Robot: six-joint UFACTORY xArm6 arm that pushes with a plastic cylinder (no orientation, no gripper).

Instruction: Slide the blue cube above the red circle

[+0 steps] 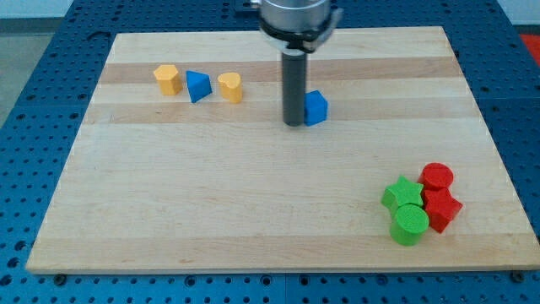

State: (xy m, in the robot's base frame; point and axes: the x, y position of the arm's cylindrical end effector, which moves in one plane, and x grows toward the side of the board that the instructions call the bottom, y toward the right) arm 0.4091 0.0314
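Blue cube (316,108) sits in the upper middle of the worktop (211,203), and my tip (293,124) stands right against its left side as the view shows it, touching or very nearly so. No jaws exist on this arm, only the straight dark rod, so there is nothing to be apart or together.

The red circle (437,176) lies far off toward the view's lower right, at the top of a tight cluster with a second red block (442,209) of uncertain shape just below it, a green star (402,194) to its left and a green cylinder (409,224) at the cluster's bottom. The cube is well apart from that group, so by my judgement the task is at an early stage: contact for the push seems made, but nearly the whole trip is still to do. The cube must travel rightward and somewhat downward, ending on the bare wood just above the red circle without knocking the cluster.

Three other blocks stand in a row at the view's upper left, well clear of the route: an orange block (168,79), a blue triangular block (197,86) and an orange heart-like block (230,87).
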